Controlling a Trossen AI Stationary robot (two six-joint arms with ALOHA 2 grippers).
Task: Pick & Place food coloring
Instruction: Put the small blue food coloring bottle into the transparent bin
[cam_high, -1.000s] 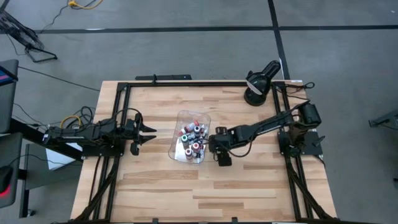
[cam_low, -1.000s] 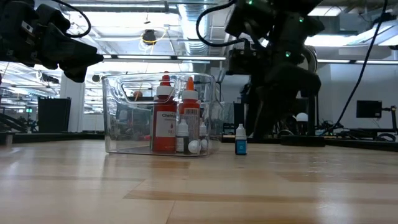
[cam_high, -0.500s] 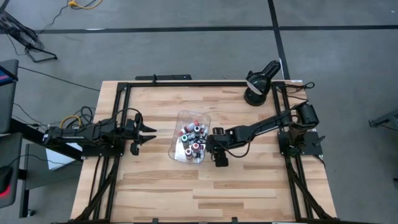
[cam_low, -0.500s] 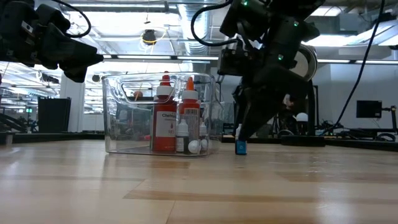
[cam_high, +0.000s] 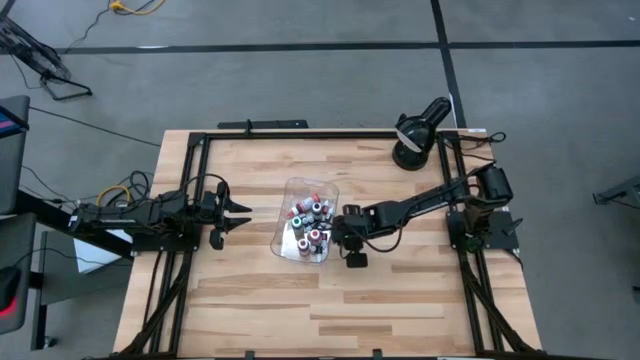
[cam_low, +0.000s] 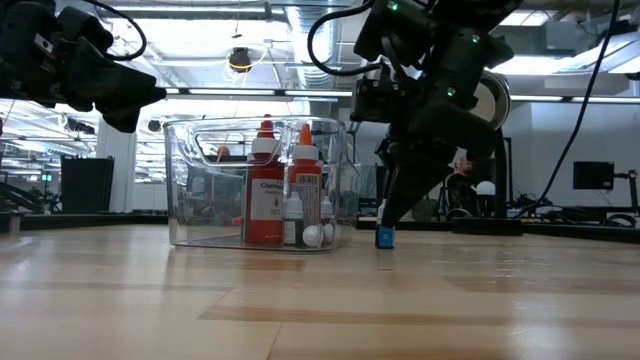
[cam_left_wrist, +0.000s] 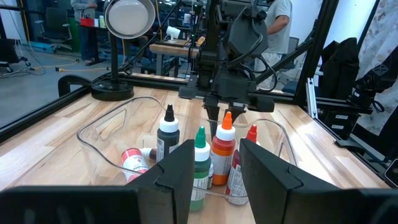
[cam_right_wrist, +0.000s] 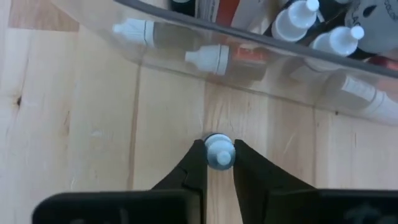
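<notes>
While upright, teal bottle (cam_right_wrist: 218, 151) between right hand (cam_right_wrist: 218, 163) fingers.

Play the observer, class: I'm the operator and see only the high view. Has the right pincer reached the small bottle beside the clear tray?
Observer: Yes. The right pincer has its fingers either side of the tiny white-capped blue bottle.
Operator: Is it standing?
Observer: Upright on the wooden table, outside the clear plastic tray.
Operator: And the left pincer?
Observer: The left pincer is open, facing the tray's bottles.
</notes>
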